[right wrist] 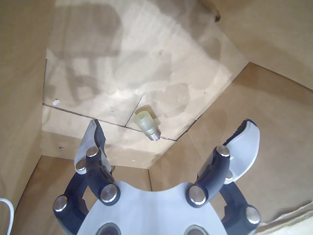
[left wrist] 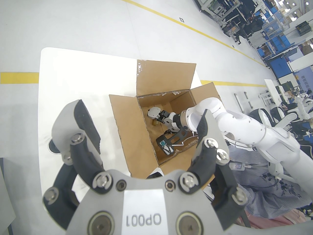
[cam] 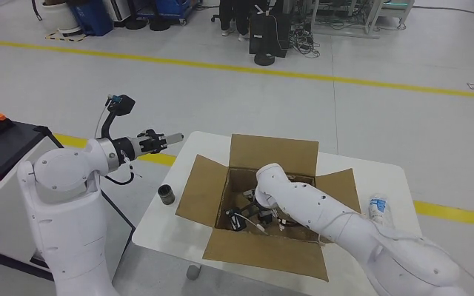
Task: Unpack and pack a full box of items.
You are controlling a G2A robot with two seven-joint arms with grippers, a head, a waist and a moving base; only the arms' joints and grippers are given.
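Observation:
An open cardboard box (cam: 198,186) stands in the middle of the white table (cam: 355,166). My right gripper (right wrist: 171,125) is deep inside it, open, just above the box floor (right wrist: 127,57). A small pale cylinder with a metal tip (right wrist: 146,124) lies on that floor between and slightly beyond the fingertips, untouched. From the left wrist view the right gripper (left wrist: 156,114) sits near the box's (left wrist: 124,113) far inner corner, over a small yellowish item (left wrist: 154,123). My left gripper (left wrist: 143,128) is open and holds nothing, up in the air off the table's left side (cam: 175,138).
A short dark cylinder (cam: 167,194) stands on the table left of the box, partly behind a left finger (left wrist: 54,147). A clear plastic bottle (cam: 378,207) lies near the table's right edge. The box flaps (cam: 274,152) stick out on all sides.

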